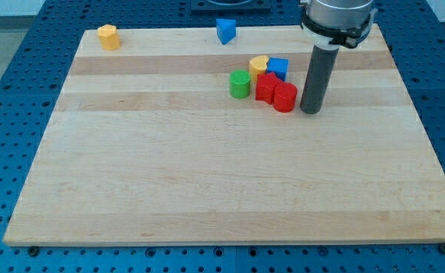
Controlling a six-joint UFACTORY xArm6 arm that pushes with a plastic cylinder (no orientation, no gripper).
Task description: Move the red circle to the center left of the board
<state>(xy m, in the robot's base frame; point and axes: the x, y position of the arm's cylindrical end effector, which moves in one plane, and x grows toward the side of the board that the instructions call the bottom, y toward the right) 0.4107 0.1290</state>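
Observation:
The red circle (285, 98) stands on the wooden board (207, 174) right of centre, near the view's top. It touches a second red block (266, 86) on its left. My tip (310, 111) rests on the board just to the right of the red circle, a small gap apart. A green cylinder (240, 83) stands left of the red blocks. A yellow heart (258, 65) and a blue block (277, 68) sit just behind them.
An orange block (108, 36) sits at the board's top left corner. A blue triangle-like block (225, 31) sits at the top edge near the middle. A blue perforated table surrounds the board.

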